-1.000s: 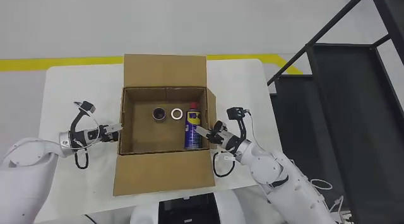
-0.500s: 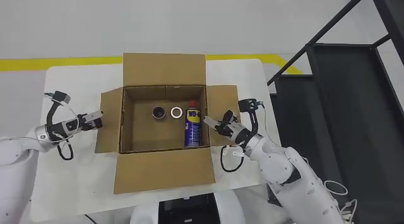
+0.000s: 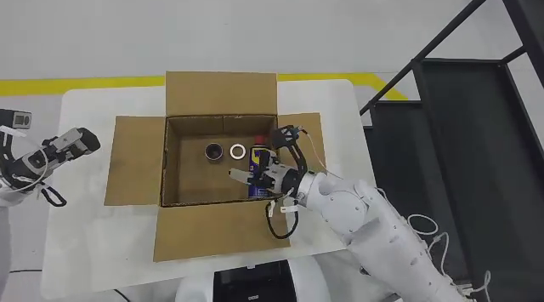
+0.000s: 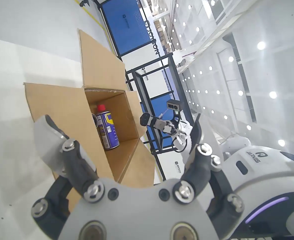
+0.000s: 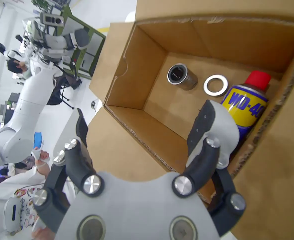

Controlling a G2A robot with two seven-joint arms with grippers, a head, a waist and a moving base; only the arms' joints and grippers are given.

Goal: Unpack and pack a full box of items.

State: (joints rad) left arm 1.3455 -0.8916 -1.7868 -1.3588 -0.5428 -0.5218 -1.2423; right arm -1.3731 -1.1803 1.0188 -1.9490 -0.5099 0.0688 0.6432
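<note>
**Open right gripper beside spray can in corner of box**

On the white table, a cardboard box with all four flaps folded outward. On its floor, toward the far wall: a short metal cylinder, open end showing, and just beside it, apart, a flat metal ring. Ring between the cylinder and the red cap of the spray can. Beyond the table, a yellow floor line; off to the right, a dark metal rack.

Spray can on its side along the right wall of the box, cap toward the far wall. Hemmed in by that wall on one flank, with the near wall close to its base end.

At the near right corner of the box, the right gripper, fingers spread wide and holding nothing. One finger in front of the can's lower body, hard by the right wall; cannot tell whether touching. Other finger over the box's floor to the left, clear of the can. Can therefore beside one finger, not between the two.

Out past the left flap, at the table's left edge, the left gripper, well apart from the box's opening, fingers likewise spread and empty. Left flap flat between it and the inside of the box.
</note>
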